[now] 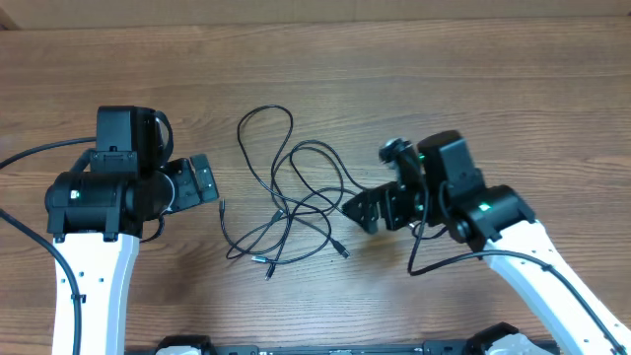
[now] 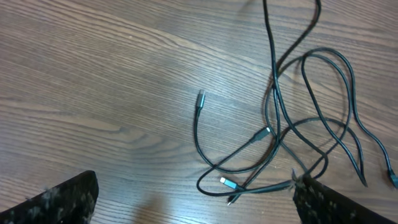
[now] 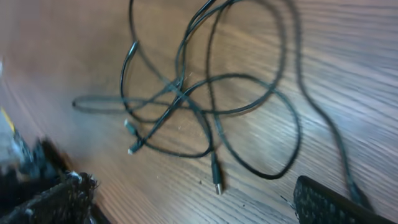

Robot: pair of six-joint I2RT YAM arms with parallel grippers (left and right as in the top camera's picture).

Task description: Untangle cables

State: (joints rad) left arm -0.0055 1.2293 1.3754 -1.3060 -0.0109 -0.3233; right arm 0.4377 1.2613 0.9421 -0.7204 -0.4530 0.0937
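Note:
The cables (image 1: pixel 291 192) are thin black cords lying in loose overlapping loops at the table's middle, crossing in a tangle near their centre. Plug ends lie at the lower left (image 1: pixel 222 207) and lower right (image 1: pixel 342 251). They also show in the left wrist view (image 2: pixel 280 130) and the right wrist view (image 3: pixel 205 106). My left gripper (image 1: pixel 202 182) is open and empty, just left of the cables. My right gripper (image 1: pixel 370 209) is open and empty, just right of them.
The wooden table (image 1: pixel 315 69) stretches bare behind the cables. Thick black arm wires (image 1: pixel 444 261) run at the far left (image 1: pixel 30 153) and under the right arm.

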